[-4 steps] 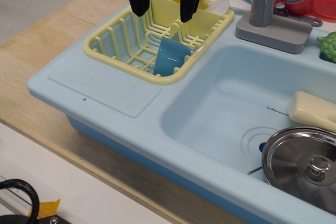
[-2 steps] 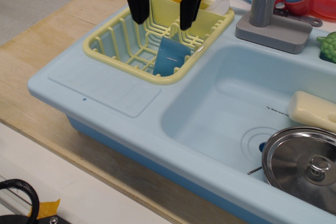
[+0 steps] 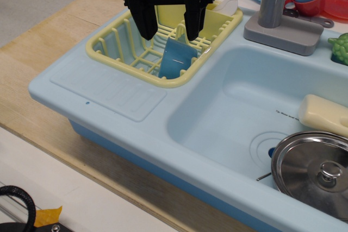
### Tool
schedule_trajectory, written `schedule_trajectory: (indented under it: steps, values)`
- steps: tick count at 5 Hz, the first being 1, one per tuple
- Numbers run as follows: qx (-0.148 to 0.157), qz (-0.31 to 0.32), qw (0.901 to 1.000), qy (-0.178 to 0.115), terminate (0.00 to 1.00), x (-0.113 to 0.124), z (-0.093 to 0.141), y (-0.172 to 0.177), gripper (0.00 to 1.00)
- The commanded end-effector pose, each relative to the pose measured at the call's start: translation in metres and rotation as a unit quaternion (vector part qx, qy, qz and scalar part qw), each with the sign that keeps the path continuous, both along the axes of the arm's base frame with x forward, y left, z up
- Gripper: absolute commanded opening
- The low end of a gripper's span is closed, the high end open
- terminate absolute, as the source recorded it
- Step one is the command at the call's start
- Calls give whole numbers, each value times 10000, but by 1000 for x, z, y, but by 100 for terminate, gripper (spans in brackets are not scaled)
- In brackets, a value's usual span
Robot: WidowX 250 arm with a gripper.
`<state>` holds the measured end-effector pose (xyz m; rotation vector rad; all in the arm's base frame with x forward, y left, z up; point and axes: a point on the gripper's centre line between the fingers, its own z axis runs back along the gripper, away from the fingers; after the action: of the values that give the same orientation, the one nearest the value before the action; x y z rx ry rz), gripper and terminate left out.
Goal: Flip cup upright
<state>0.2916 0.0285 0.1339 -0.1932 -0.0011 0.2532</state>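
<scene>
The cup (image 3: 176, 58), probably light, stiff and slippery, leans in the rack's (image 3: 109, 52) 5 o'clock corner below the wide-spread fingers (image 3: 147, 23), best pinched across its tapered sides.

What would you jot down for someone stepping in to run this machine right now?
Hand: open, empty, poised just above the cup.
Cup: blue, tipped over in the near right corner of the yellow dish rack, leaning on the rack wall.
Done: hand lined up over the cup; no grip yet.
Left: lower, grasp the cup, turn it upright, set it down.
</scene>
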Motion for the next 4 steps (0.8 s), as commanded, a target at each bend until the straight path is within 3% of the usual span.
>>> schedule_trajectory:
  steps: [1,4]
  values:
    - [-345,117,9987,-349,0,1,1,10,100]
    - [-865,172,9957,-285,0,0,-23,5,100]
